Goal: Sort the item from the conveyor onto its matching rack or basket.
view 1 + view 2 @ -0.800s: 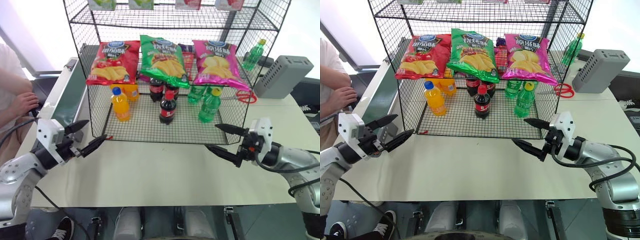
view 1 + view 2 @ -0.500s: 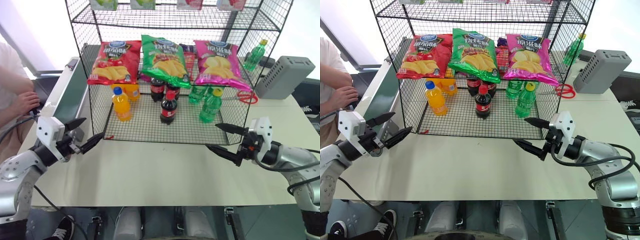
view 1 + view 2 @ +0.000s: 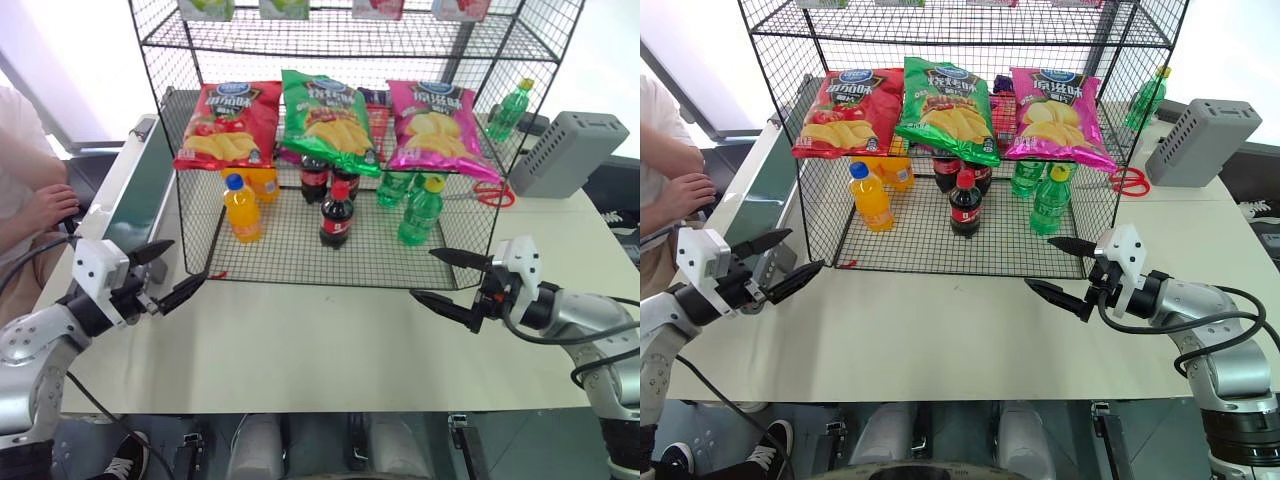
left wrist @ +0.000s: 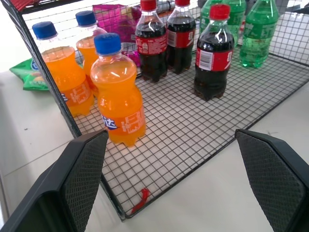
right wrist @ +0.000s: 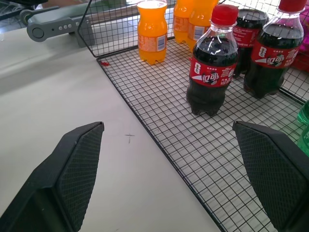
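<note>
The left gripper [image 3: 168, 272] hangs over the desk's [image 3: 300, 350] left edge with its two black fingers spread wide and nothing between them, aimed toward the front left corner of the black wire rack [image 3: 340, 255]. The right gripper [image 3: 448, 279] hovers over the desk near the rack's front right corner, its fingers likewise spread wide and empty. Just past both grippers lies the rack's bottom tier, resting on the desk: an orange soda bottle [image 3: 240, 208] stands near its left front, a dark cola bottle [image 3: 335, 213] near the middle, and a green soda bottle [image 3: 420, 211] toward the right, with more bottles of each sort behind them. On the tier above, three chip bags lie side by side, tilted toward the front: a red chip bag [image 3: 227, 124] on the left, a green chip bag [image 3: 327, 119] in the middle, and the magenta-pink chip bag [image 3: 440, 128] on the right, near the rack's right side. The conveyor [image 3: 140, 190] runs along the desk's left edge beside the rack, its dark green belt bare. A person's hand [image 3: 45, 208] rests beyond the conveyor. At the desk's far right sit a grey box [image 3: 568, 152] and red scissors [image 3: 495, 192].
</note>
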You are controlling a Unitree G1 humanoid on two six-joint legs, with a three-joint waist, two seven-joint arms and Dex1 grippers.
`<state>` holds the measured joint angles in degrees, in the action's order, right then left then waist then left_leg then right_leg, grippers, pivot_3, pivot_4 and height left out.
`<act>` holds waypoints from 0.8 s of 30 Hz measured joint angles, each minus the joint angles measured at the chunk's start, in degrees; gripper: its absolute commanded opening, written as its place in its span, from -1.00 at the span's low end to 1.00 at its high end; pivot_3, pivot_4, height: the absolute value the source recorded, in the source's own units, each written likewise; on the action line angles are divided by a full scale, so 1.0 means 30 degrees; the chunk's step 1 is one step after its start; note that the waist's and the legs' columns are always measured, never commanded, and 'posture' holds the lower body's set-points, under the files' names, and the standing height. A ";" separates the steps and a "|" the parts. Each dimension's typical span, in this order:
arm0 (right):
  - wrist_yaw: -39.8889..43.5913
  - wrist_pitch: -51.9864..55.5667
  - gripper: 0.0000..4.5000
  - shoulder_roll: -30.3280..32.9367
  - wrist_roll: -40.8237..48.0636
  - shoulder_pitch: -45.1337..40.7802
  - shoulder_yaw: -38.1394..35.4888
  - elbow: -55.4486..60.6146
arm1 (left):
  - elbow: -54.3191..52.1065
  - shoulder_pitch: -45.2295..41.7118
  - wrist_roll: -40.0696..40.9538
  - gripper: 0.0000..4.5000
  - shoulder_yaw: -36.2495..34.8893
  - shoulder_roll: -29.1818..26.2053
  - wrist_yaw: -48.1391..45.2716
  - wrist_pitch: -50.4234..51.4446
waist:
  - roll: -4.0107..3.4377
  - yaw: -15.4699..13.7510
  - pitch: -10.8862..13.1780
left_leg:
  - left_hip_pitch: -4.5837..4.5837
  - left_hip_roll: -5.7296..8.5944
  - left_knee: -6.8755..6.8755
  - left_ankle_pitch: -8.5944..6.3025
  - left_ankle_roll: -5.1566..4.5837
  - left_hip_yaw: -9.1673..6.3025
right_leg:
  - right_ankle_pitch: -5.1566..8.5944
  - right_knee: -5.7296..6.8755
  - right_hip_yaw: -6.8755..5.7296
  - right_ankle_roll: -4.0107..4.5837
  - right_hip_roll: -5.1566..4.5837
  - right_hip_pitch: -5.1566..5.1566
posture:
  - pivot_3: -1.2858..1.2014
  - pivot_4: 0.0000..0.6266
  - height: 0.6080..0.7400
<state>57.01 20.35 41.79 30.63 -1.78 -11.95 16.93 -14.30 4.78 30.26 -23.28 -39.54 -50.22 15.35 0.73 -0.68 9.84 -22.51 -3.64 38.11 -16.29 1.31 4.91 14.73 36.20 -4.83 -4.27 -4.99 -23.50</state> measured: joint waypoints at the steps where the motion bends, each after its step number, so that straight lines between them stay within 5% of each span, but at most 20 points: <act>1: -0.0004 0.0000 0.98 0.0000 -0.0009 0.0000 0.0000 -0.0070 | 0.0000 -0.0002 -0.0003 1.00 0.0000 -0.0001 -0.0055 -0.0007 | 0.0000 -0.0001 0.0000 | 0.0000 0.0000 0.0000 0.0000 0.0000 0.0001 | 0.0000 0.0000 0.0000 0.0000 0.0000 0.0000 | 0.03 -0.52 1.00; 24: 0.0261 -0.0641 0.98 -0.0068 -0.0440 -0.1048 0.0412 -0.1184 | 0.0262 -0.0353 -0.0141 1.00 0.0204 0.0015 -0.0260 -0.0290 | 0.0000 0.0013 0.0000 | 0.0002 0.0001 0.0000 0.0001 0.0000 0.0007 | -0.0003 0.0003 0.0000 -0.0005 0.0003 0.0001 | 0.03 -0.52 1.00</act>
<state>57.79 18.43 41.58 29.31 -4.92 -10.72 13.38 -13.52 3.72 29.84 -22.66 -39.49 -51.00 14.47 0.73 -0.64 9.83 -22.50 -3.63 38.11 -16.28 1.31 4.93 14.72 36.21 -4.83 -4.29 -4.99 -23.49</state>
